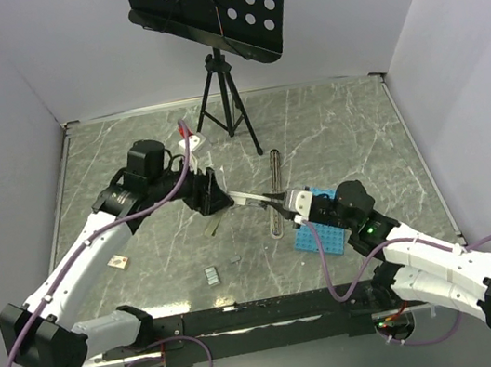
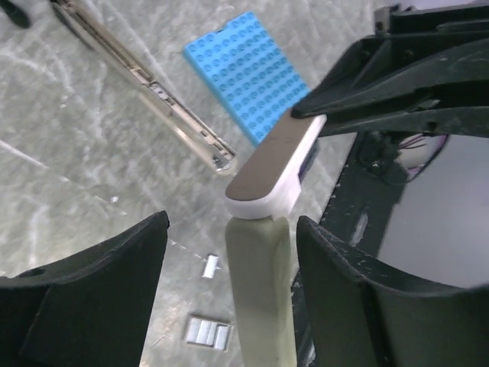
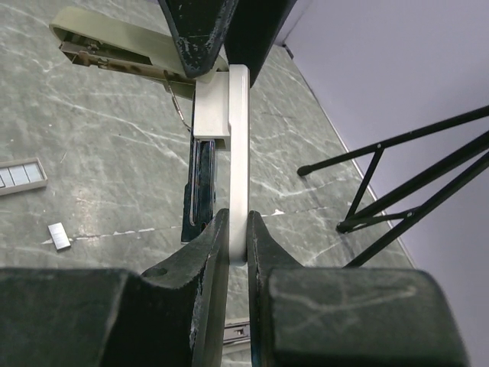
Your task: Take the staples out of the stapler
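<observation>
Stapler (image 3: 238, 138) is held off the surface (image 1: 339, 121) btwn the two arms, approx. mid-scene. One slim arm of it is clamped edge-on by the right gripper (image 3: 237, 220), jaws closed tight on it. The left gripper (image 2: 233, 225) is set around the other, cream arm, jaws spread wide w/ a gap seen on each side. Loose staples (image 2: 208, 332) are seen lying on the surface below, towards the near edge. A blue tray (image 2: 244, 73) is seen on the surface by the right gripper.
</observation>
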